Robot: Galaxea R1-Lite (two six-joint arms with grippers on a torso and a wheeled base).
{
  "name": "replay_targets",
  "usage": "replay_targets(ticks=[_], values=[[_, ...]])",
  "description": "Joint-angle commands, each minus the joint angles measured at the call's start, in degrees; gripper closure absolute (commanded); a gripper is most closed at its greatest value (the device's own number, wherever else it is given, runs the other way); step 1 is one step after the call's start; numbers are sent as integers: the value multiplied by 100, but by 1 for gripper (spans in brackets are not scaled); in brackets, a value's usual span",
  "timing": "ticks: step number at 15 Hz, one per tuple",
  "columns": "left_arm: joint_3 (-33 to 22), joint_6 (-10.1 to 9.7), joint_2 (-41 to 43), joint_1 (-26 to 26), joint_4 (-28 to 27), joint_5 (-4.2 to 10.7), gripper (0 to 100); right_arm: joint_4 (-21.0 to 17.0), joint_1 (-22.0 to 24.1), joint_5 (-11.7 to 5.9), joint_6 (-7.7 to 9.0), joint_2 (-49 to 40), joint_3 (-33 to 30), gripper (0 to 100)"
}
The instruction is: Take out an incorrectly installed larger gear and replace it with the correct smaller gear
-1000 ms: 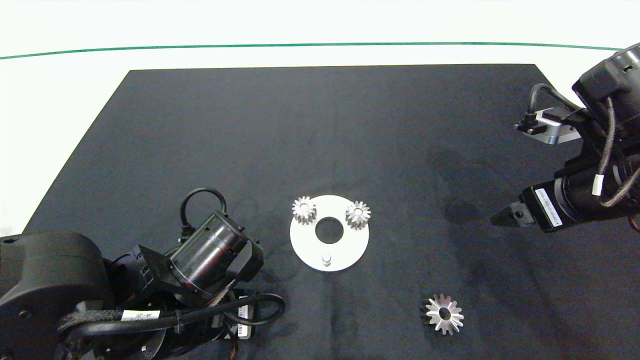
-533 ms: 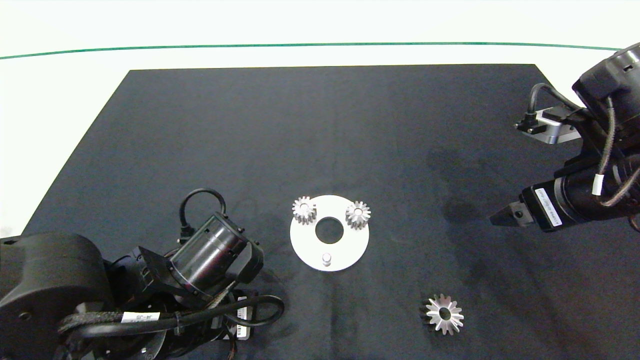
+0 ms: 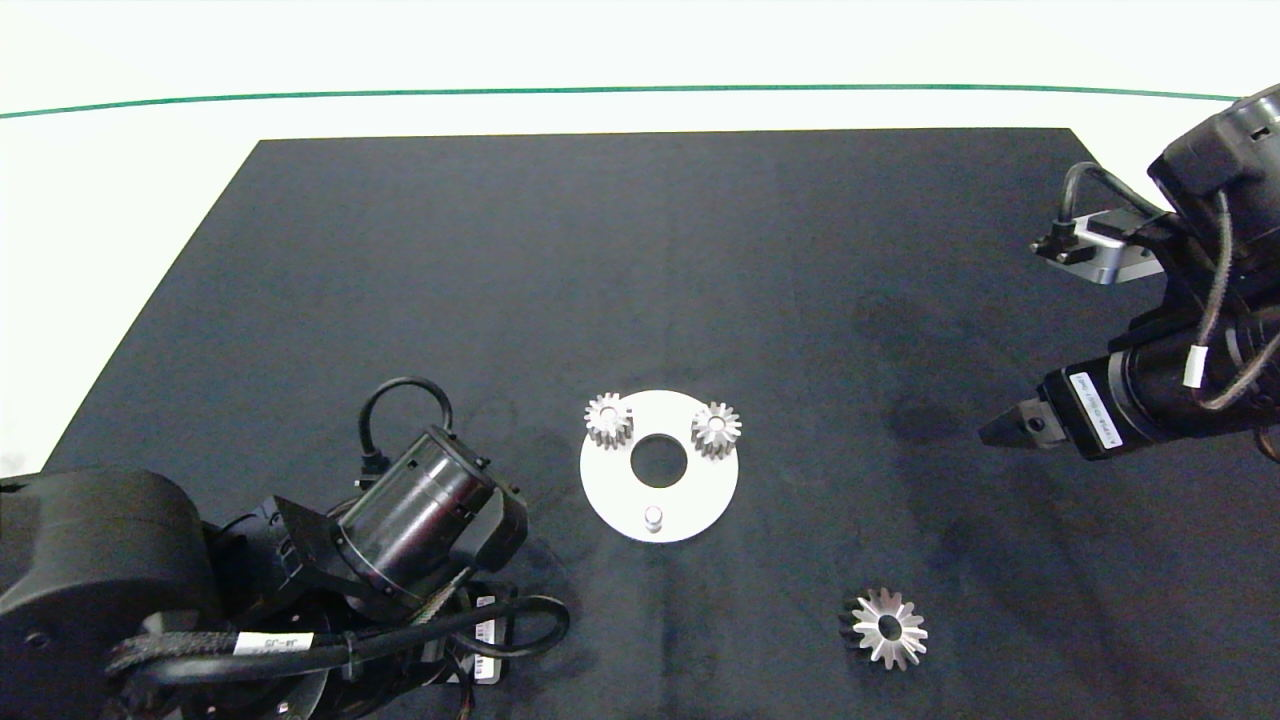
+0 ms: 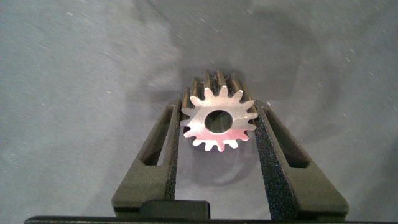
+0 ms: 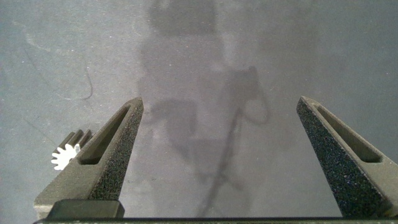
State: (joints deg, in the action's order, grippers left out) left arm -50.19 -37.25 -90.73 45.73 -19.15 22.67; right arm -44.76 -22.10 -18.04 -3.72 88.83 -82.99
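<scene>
The jaws of the left gripper (image 4: 217, 134) pinch the smaller gear (image 4: 217, 119). The right gripper (image 5: 217, 134) waits at right, jaws wide apart. Keep the gear flat and drop its hole over the peg (image 3: 653, 517).

Head view high above the black mat (image 3: 640, 260); wrist views close, facing down onto it.

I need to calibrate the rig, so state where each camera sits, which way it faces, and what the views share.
Head view: above, facing down at the black mat; both arms enter.
Left wrist view: on the left arm, facing the left gripper clamping the smaller gear.
Right wrist view: on the right arm, facing mat between the open right gripper.
Shared: larger gear.
</scene>
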Motion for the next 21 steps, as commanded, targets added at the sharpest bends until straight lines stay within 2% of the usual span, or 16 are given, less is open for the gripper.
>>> replay_targets(ticks=[1,2,3,4,6,9,14,17,21], values=[[-52,8,73,33,-10,18,80,-24,136,-15,3,-94,-33,0],[-88,140,179,33,-10,18,83,-24,145,-15,3,-200,-33,0],[-158,386,311,33,-10,18,84,-24,154,-6,11,-252,-33,0],[-351,482,346,68,-36,18,84,-24,171,-6,20,-261,-41,0],[-817,500,293,314,-106,18,84,-32,189,-6,11,-411,-41,0],[-1722,482,-6,639,-1082,35,84,-32,400,-6,126,-727,-24,0],[-2865,491,-735,859,-1688,44,84,-41,540,-6,258,-1061,2,0],[-3313,491,-1201,973,-1706,158,84,-59,602,-15,302,-1237,2,0],[-3920,491,-1649,1114,-2075,343,84,-50,769,-6,354,-1298,-6,0]])
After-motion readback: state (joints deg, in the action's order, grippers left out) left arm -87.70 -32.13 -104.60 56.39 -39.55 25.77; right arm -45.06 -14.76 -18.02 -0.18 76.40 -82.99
